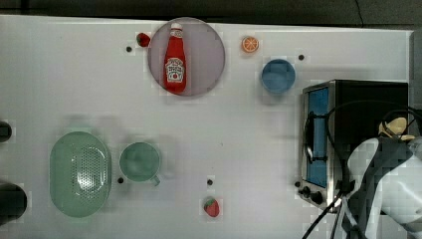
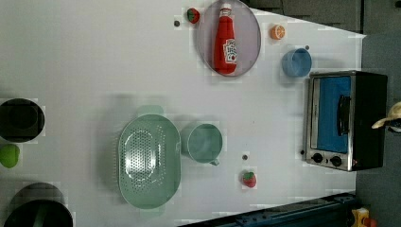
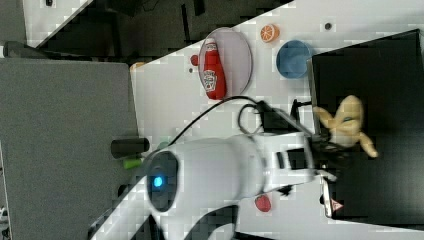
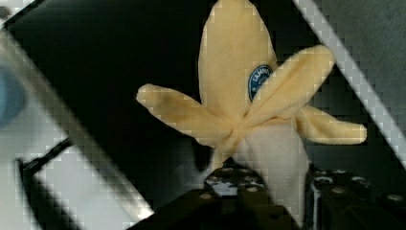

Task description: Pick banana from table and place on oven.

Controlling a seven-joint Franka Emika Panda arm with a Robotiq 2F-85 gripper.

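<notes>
Between my fingers (image 4: 268,191) I am pinching the banana (image 4: 253,105), its plush peel flaps splaying out just over the black top of the oven (image 3: 380,65). Farther off on the desk (image 1: 74,74), a blue bowl (image 1: 278,75) and a ketchup bottle (image 1: 175,59) on its plate (image 1: 209,50) are sitting.

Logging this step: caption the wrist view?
Pincer gripping the peeled plush banana above the oven top.
</notes>
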